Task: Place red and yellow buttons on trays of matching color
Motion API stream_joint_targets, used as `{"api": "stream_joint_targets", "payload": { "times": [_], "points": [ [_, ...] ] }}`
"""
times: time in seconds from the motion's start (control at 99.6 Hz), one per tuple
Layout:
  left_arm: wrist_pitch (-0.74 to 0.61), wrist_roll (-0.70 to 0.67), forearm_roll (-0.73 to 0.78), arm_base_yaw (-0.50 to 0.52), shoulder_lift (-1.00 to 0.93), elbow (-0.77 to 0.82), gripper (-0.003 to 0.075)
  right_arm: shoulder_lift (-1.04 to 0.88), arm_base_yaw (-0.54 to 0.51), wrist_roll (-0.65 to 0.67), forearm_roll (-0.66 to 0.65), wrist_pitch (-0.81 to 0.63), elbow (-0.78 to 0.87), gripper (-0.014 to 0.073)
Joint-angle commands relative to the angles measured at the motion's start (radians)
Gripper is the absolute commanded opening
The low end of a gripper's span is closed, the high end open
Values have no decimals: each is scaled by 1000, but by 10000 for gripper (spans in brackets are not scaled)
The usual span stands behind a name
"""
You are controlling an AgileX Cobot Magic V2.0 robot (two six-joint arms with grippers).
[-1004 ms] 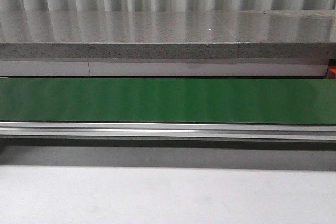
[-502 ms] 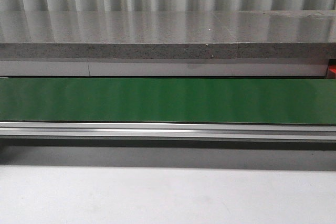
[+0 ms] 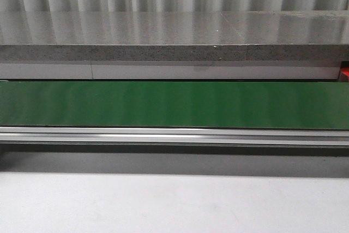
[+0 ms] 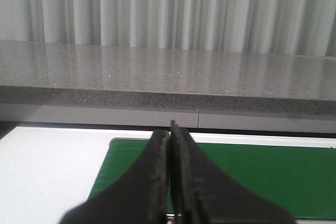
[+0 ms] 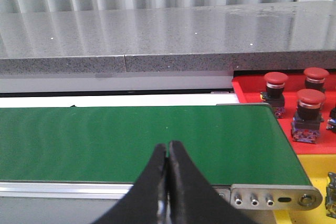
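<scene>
Red buttons on the red tray beside the conveyor's right end — both grippers closed and empty.

Three red buttons [image 5: 308, 114] [image 5: 275, 86] [image 5: 316, 79], each a rounded red cap on a dark body, stand upright on the red tray [image 5: 252, 88], just past the right end of the green conveyor belt [image 3: 174, 105]; a yellow surface [image 5: 315, 167] adjoins the tray on its near side. The right gripper [image 5: 168, 157] hangs over the belt's near edge, its jaws pressed together, holding nothing. The left gripper [image 4: 170, 132] — jaws likewise shut on nothing — sits above the belt's left end. A grey speckled ledge [image 3: 174, 36] runs along the far side.
</scene>
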Motion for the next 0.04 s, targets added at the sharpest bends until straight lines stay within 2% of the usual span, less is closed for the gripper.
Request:
{"api": "stream_joint_targets", "payload": {
  "times": [0.0,0.03],
  "points": [
    [-89,-10,2,-4,-31,51,-19,-20,0,-6,-8,-84,-16,-124],
    [-89,-10,2,-4,-31,51,-19,-20,0,-6,-8,-84,-16,-124]
  ]
}}
